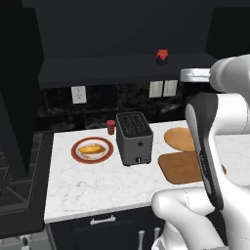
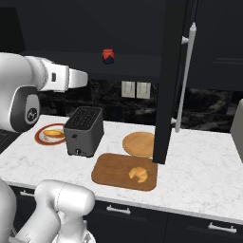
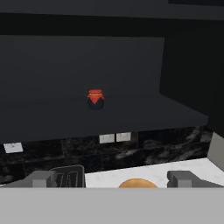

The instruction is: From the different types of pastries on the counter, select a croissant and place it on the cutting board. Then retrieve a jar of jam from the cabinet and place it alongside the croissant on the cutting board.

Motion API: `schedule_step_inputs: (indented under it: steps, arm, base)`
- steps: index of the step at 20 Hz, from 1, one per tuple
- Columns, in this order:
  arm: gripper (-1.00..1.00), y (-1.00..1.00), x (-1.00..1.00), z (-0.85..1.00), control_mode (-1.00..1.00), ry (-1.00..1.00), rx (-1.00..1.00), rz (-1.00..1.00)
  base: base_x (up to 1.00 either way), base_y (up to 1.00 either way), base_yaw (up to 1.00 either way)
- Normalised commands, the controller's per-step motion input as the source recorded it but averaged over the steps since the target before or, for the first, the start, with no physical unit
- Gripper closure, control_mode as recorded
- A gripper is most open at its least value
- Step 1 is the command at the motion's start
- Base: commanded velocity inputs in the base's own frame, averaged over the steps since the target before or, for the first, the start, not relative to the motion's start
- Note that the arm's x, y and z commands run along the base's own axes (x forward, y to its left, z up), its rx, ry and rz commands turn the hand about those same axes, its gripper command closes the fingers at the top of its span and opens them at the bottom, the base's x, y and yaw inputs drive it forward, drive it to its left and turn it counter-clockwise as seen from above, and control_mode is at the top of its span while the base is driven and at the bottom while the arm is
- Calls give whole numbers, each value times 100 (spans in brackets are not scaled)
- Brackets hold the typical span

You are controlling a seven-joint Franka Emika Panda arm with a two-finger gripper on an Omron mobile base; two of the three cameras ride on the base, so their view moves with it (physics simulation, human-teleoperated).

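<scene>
Jar of jam (image 3: 95,99) sits center-frame on the cabinet (image 3: 52,113) shelf; my gripper (image 3: 113,178) fingers gape empty, so I'd advance level, straddling it before squeezing.

The robot arm (image 1: 229,127) is glossy white with rounded bulbous segments, dark grey joint bands and a small round logo on one grey joint cap
</scene>
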Motion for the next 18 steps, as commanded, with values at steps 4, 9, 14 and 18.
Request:
schedule_step_inputs:
  steps: [4,9,14,18]
  arm:
    - [-100,0,38,10,-100,0,0,0]
    - [-100,0,45,8,-100,-2,0,0]
    - [-100,0,46,3,-100,0,0,0]
    - [-100,0,37,0,-100,0,-5,0]
  base:
    - [0,0,0]
    - [0,0,0]
    - [0,0,0]
    - [0,0,0]
